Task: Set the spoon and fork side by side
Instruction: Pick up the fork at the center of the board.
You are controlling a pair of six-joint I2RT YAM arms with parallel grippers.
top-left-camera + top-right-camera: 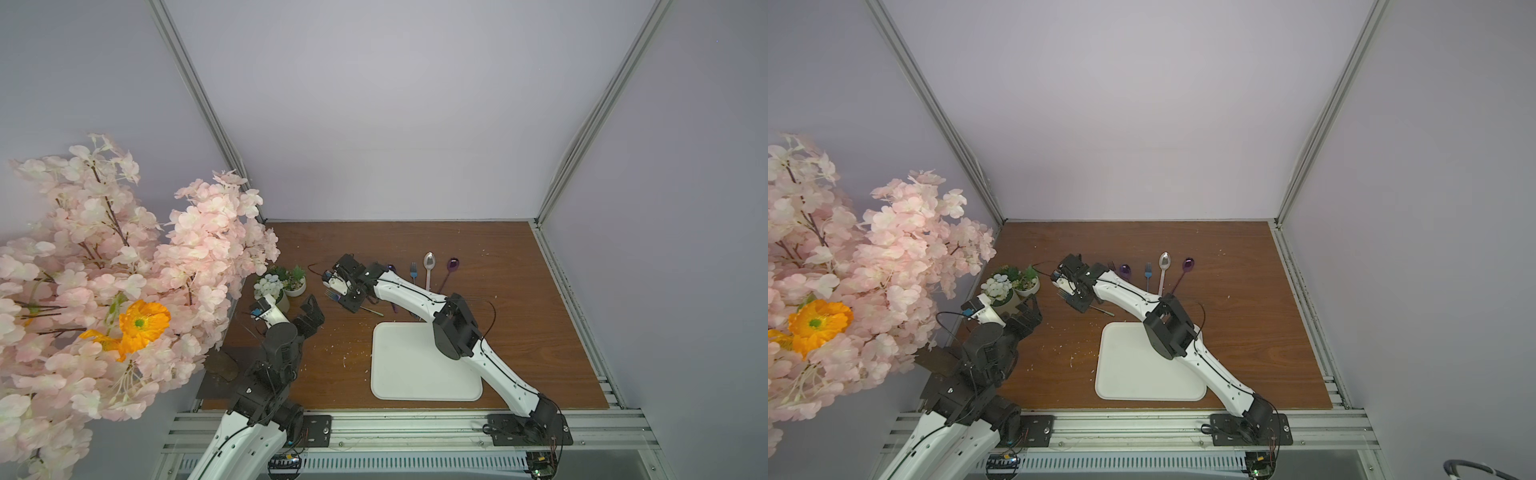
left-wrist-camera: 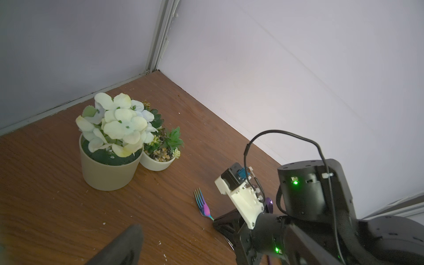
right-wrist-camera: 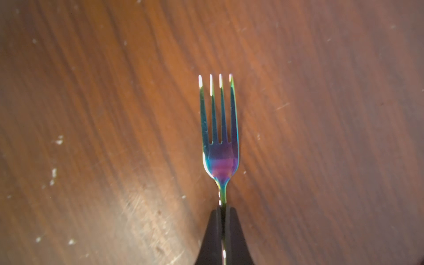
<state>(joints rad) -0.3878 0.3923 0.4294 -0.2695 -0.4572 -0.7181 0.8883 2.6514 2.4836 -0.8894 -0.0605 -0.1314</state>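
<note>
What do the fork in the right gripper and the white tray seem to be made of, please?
The fork is probably metal with an iridescent coating: bright glints on its tines, blue-purple-green sheen. The white tray looks like matte plastic: even, dull surface, rounded corners.

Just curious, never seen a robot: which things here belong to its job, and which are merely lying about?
Job: rainbow fork, gripped by right claw; silver spoon; purple spoons; blue fork.
Lying about: two flower pots, white tray, pink blossoms.

Glossy iridescent metal fork against scuffed, matt wood-grain tabletop.
</note>
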